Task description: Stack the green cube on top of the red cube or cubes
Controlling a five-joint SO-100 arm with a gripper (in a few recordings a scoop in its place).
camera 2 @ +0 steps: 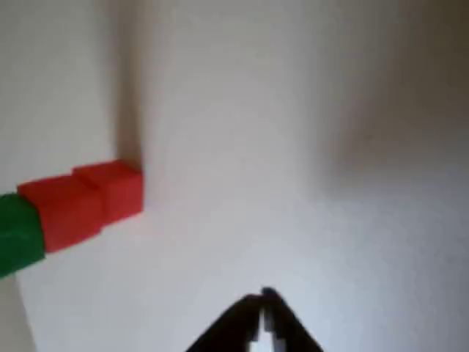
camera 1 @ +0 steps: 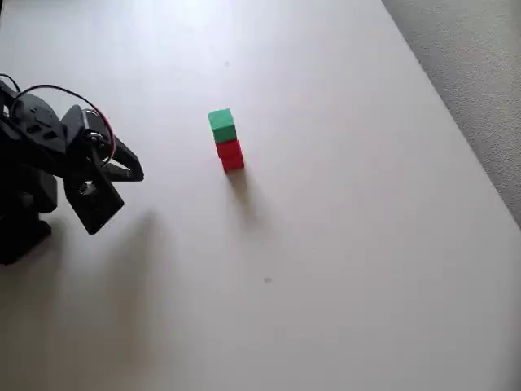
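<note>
On the white table (camera 1: 342, 244), seen from overhead, a single upright column is formed by the cubes near the middle, while the black arm is folded at the left edge of the picture. The gripper (camera 1: 130, 173) is pointed to the right, roughly toward the column but a little below it in the picture, and is well apart from it with bare tabletop between. The column's long axis is vertical: the two red cubes (camera 1: 230, 154) are stacked one on the other, and the green cube (camera 1: 221, 125) is seated on top of them, touching the upper red one and apparently square to it. A shadow is cast from the base toward the lower edge of the picture.

In the wrist view the picture lies on its side, so the column is laid across the left edge, with the red cubes (camera 2: 80, 202) toward the centre and the green cube (camera 2: 18, 235) cut off at the border. The gripper (camera 2: 264, 312) is seen at the bottom with its tips brought together and nothing held between them.

The stack is judged complete, so no approach toward the column seems to be called for; any further move would best be kept clear of it.
</note>
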